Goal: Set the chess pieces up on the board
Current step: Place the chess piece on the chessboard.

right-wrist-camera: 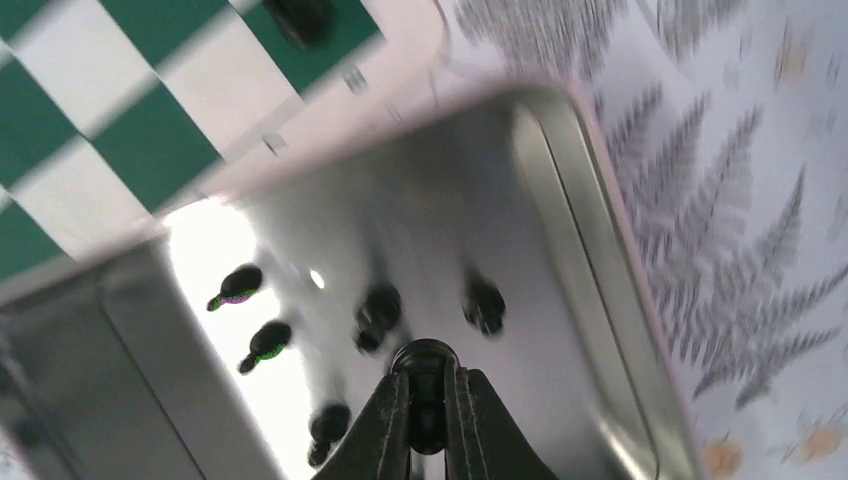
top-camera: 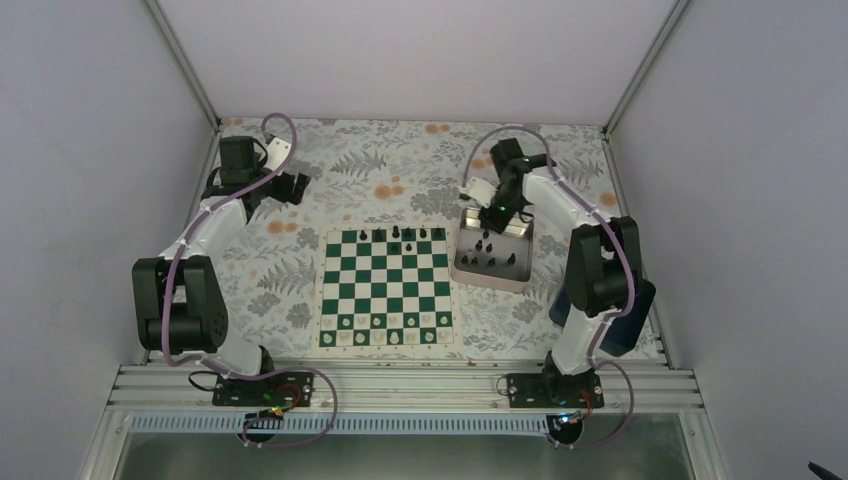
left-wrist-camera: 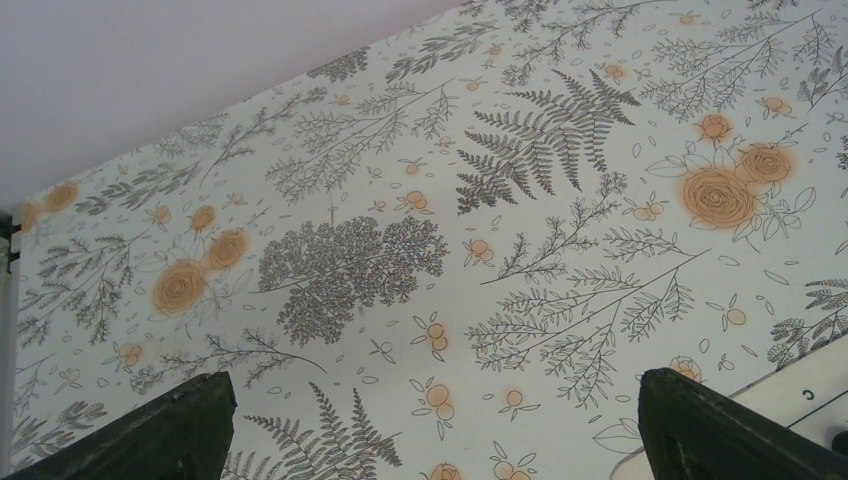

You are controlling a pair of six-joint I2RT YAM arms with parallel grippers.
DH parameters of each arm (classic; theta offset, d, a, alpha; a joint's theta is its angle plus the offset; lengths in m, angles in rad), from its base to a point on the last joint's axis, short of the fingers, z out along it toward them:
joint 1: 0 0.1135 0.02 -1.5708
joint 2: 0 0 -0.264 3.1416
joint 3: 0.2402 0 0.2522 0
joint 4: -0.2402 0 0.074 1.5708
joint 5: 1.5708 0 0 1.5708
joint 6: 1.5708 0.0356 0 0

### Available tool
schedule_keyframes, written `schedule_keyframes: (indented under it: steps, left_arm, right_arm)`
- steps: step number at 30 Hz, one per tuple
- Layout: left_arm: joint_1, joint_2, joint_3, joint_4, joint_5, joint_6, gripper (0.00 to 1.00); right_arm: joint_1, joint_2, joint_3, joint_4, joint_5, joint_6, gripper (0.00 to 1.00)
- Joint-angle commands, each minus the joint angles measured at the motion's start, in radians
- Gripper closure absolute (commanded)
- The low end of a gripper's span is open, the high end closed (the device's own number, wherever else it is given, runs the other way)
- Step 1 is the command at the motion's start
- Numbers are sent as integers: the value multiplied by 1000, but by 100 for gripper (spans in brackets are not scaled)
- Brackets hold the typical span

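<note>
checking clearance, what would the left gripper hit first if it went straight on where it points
Likely the floral table cover: nothing else shows ahead of the left gripper, though depth is unclear.

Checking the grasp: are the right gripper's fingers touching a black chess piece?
Touching. The right wrist view shows both fingers pressed against a black piece clamped between them.

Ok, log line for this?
right gripper: shut on black piece over tray | left gripper: open, empty | board: far row partly filled

The board (top-camera: 388,290) on the bench (top-camera: 300,200), tray (top-camera: 487,280) just right.
Some pieces (top-camera: 397,233) on the board's far row, more in the tray; white pieces (top-camera: 395,338) on its near row.
</note>
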Motion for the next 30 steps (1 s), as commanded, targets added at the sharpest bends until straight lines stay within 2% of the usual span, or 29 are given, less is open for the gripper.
schedule_keyframes:
  steps: [1,14,30]
  left_arm:
    - [3,8,1,17,3,10,0]
    - [3,0,1,14,2,10,0]
    - [3,7,3,15,13,10,0]
  right_arm:
    - [113,-7,98,-68,19,23,96]
    - [338,250,347,-109,10,2,96]
    - [378,376,360,-90,2,-14,96]
